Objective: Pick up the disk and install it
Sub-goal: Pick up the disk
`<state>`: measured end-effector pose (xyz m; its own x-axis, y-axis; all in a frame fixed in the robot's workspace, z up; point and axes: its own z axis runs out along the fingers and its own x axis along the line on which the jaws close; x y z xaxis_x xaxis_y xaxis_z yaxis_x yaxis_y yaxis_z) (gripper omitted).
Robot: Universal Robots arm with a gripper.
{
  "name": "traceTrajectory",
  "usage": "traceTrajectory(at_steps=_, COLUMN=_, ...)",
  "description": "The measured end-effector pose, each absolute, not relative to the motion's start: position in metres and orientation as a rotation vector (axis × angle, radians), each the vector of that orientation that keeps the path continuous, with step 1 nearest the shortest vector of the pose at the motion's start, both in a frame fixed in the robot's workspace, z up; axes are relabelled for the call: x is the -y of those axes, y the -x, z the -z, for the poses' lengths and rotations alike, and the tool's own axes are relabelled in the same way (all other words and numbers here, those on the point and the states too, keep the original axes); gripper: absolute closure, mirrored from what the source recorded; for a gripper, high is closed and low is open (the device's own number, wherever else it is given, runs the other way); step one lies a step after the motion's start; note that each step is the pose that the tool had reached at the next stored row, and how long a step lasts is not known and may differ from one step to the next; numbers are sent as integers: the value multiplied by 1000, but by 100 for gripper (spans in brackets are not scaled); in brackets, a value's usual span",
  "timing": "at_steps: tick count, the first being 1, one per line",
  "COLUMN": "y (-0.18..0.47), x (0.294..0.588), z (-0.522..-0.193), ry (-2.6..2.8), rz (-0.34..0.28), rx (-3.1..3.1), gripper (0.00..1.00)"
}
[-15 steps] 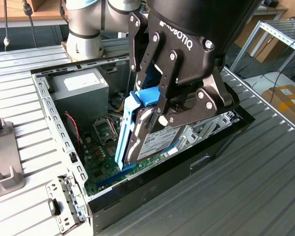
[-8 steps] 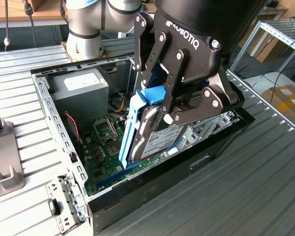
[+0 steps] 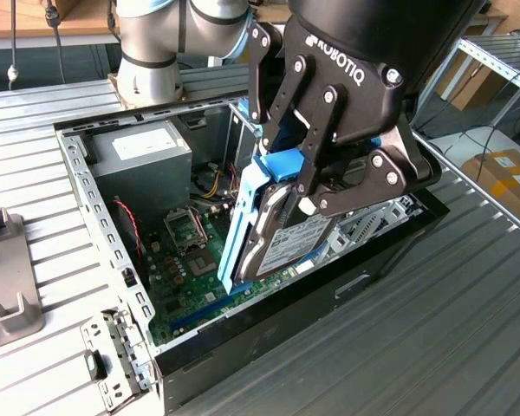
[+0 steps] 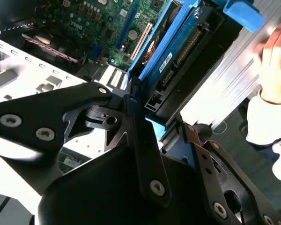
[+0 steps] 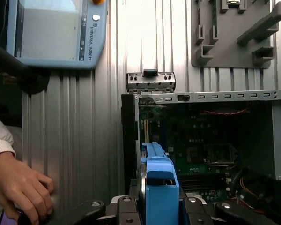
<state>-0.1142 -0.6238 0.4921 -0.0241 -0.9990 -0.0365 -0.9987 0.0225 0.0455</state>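
The disk (image 3: pixel 282 238) has a grey metal body with bright blue side rails and a blue end tab. It stands on edge, tilted, with its lower end over the open computer case (image 3: pixel 78 186) above the green motherboard (image 3: pixel 186 260). My gripper (image 3: pixel 299 173) is shut on the disk's upper end at the blue tab. In the second wrist view the disk (image 4: pixel 178 47) runs away from the gripper (image 4: pixel 161 124) toward the board. The first wrist view has the blue tab of the disk (image 5: pixel 160 187) between my fingers (image 5: pixel 126 208), with the case (image 5: pixel 225 96) beyond.
A grey power supply (image 3: pixel 143 152) fills the case's far corner. A metal bracket (image 3: pixel 113 347) lies by the near corner. A grey fixture plate (image 3: pixel 4 277) sits at the exterior view's left. A person's hand (image 5: pixel 18 187) rests on the ribbed table near a teach pendant (image 5: pixel 51 33).
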Motion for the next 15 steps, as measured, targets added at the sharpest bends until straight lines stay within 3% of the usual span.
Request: traceTrajectory(at_steps=15, y=97, x=624, z=-491, ry=-2191, rz=91, rx=2242, gripper=63)
